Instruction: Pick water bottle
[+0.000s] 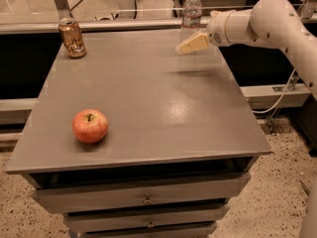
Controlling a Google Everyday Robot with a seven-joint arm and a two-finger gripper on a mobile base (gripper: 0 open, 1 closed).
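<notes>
The water bottle (pixel 191 10) is clear with a white cap and a pale label band. It stands upright at the far edge of the grey table (pixel 148 98), right of the middle. My gripper (pixel 190 43), cream-coloured on the end of the white arm (pixel 262 19), reaches in from the right. It hovers just in front of the bottle's lower part and hides the bottle's base. It holds nothing that I can see.
A gold-brown drink can (pixel 72 37) stands at the far left corner. A red apple (pixel 90 125) lies near the front left. Drawers (pixel 143 197) sit under the table top. A rail and glass run behind the far edge.
</notes>
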